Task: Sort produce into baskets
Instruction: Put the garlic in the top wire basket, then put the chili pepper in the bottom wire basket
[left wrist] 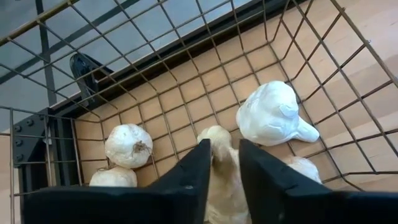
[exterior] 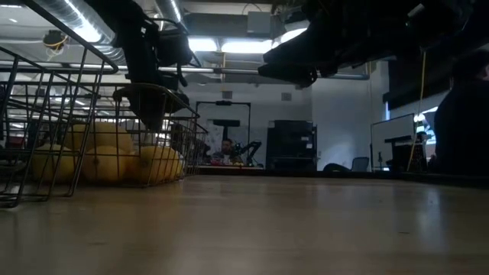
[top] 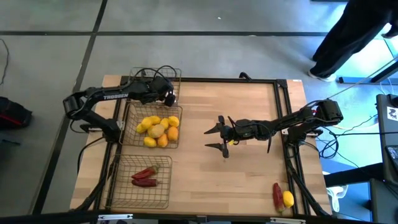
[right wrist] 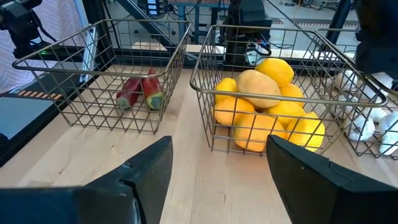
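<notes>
Sorted: garlic (left wrist: pixel 129 145), citrus (top: pixel 158 129), chilies (top: pixel 144 177) in baskets (top: pixel 143 198). Left gripper (left wrist: pixel 223 163) loosely around a garlic bulb (left wrist: pixel 219 171); right gripper (top: pixel 219 137) open, empty. Remaining: lemon (top: pixel 288 198), chili (top: pixel 277 195) on table (top: pixel 205 180).

Wooden table (top: pixel 205 168): three wire baskets (top: pixel 142 182) along left; chili (top: pixel 277 194), lemon (top: pixel 288 198) loose near right

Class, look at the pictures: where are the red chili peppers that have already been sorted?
In the high view, the red chili peppers lie in the wire basket at the table's front left corner, next to the basket of lemons and oranges.
</notes>
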Robot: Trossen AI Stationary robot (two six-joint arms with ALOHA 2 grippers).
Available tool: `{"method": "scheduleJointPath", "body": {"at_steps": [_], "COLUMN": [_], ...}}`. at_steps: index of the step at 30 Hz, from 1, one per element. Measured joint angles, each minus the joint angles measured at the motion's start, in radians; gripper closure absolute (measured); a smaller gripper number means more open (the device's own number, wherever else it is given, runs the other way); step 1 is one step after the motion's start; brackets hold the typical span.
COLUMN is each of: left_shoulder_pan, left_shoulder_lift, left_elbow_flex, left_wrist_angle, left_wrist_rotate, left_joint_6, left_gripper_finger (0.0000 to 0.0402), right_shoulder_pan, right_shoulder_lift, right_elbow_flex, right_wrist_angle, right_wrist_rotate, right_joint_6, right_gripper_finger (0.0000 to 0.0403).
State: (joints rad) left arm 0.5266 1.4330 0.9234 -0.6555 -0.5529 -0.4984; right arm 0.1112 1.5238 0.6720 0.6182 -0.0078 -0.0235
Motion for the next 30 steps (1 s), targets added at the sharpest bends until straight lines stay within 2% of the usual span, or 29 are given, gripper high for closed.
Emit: {"method": "scheduleJointPath", "body": {"at_steps": [5, 10, 19, 30], "left_shoulder_pan": [-0.003, -0.006, -0.087, -0.344], "left_shoulder_lift": [0.000, -0.001, -0.098, -0.244], "left_elbow_flex": [0.000, 0.000, 0.000, 0.000], "left_wrist_angle": [0.013, 0.017, 0.016, 0.025], "left_wrist_rotate": [0.003, 0.009, 0.026, 0.025], "left_joint_6": [0.000, 0.009, 0.025, 0.002], "left_gripper_finger": [0.0272, 0.0248, 0.0251, 0.0255], "right_shoulder_pan": [0.000, 0.000, 0.000, 0.000], "right_shoulder_lift": [0.000, 0.000, 0.000, 0.000], "right_elbow_flex": [0.000, 0.000, 0.000, 0.000], "right_wrist_angle": [0.000, 0.000, 0.000, 0.013], "right_wrist_rotate": [0.000, 0.000, 0.000, 0.000], "right_joint_6": [0.000, 0.000, -0.004, -0.007], "right_gripper_finger": [0.0148, 0.0148, 0.0148, 0.0148]}}
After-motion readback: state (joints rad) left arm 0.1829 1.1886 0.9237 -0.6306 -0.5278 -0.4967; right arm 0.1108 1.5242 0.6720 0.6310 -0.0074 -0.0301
